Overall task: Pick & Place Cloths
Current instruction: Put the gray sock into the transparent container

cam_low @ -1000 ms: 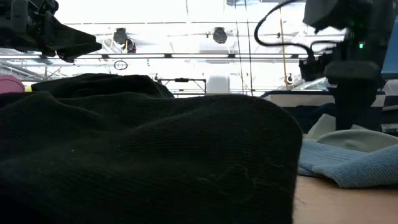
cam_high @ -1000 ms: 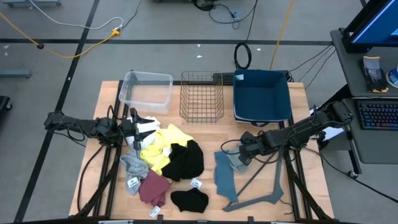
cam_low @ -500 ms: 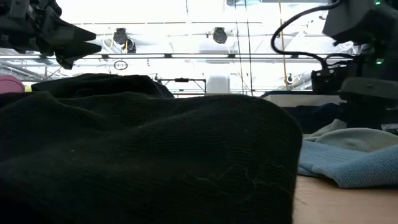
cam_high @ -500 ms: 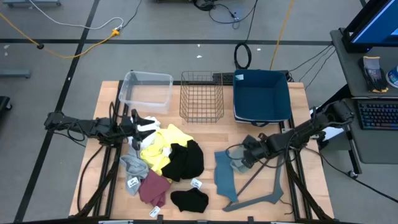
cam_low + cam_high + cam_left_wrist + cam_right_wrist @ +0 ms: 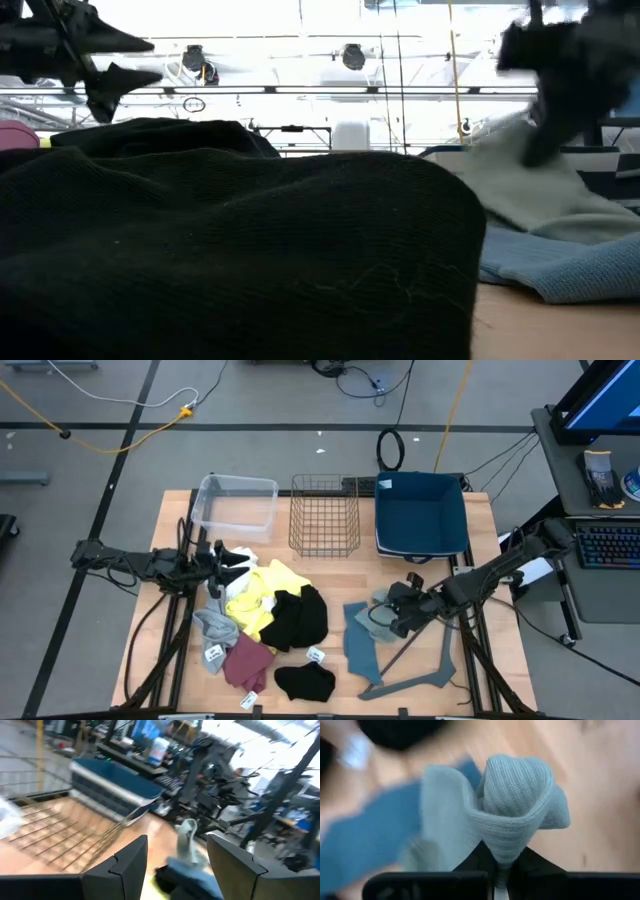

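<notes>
Cloths (image 5: 265,622) are lying heaped on the worktop (image 5: 330,575) toward its left edge and front. Left gripper (image 5: 222,558) is hovering over the heap's rear end, fingers spread, holding nothing. Right gripper (image 5: 392,616) is pinching a pale grey cloth (image 5: 512,815) above a blue-grey cloth (image 5: 358,640) near the front right.

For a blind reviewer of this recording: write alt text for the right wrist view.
The right gripper has its jaws shut on a bunched fold of a pale grey-green knit cloth, which puffs up above them. Beneath it lie a blue-grey cloth and the wooden table, with a black cloth at the frame's edge.
</notes>
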Controlling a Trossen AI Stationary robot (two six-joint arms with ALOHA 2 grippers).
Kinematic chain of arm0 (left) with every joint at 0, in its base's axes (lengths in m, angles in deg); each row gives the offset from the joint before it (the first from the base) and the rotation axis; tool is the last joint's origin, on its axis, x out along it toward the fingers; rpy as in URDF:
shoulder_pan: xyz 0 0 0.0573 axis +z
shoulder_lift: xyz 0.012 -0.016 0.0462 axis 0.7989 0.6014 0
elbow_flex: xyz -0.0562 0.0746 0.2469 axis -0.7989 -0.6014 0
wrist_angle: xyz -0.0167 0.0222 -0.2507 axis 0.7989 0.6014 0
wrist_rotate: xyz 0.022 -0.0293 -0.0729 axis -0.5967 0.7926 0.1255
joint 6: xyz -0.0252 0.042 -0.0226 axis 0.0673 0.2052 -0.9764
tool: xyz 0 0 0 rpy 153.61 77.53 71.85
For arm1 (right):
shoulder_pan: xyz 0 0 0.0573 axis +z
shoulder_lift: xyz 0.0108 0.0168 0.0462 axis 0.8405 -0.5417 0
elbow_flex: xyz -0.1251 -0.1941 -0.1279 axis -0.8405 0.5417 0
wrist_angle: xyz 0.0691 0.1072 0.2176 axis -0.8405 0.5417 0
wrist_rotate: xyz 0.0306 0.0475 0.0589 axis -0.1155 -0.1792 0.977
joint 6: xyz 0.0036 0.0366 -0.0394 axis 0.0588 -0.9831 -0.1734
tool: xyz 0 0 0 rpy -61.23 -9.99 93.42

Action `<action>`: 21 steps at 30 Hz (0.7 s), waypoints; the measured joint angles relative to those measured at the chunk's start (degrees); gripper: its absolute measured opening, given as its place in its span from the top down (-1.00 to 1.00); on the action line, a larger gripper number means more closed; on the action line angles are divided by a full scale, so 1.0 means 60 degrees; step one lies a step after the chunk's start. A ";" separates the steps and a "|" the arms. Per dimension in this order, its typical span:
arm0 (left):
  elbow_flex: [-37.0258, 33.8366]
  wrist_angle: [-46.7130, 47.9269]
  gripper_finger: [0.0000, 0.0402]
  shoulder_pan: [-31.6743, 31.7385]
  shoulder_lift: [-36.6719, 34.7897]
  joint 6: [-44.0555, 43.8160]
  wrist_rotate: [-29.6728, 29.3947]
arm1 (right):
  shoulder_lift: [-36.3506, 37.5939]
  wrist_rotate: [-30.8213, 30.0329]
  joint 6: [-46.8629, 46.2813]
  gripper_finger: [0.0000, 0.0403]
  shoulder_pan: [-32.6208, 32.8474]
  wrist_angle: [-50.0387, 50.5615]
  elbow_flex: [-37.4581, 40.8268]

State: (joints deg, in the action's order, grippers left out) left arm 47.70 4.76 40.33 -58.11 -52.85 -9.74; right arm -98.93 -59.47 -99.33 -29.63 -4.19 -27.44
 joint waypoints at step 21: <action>0.0339 -0.8311 -0.04 -0.1116 0.5626 0.2747 0.0812 | -0.0571 -0.0079 0.9182 0.97 -0.1194 -0.8580 -0.1581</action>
State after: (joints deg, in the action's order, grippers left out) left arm 49.73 -45.11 33.63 -24.35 -36.37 -4.87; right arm -102.35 -59.95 -44.23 -36.80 -55.67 -36.92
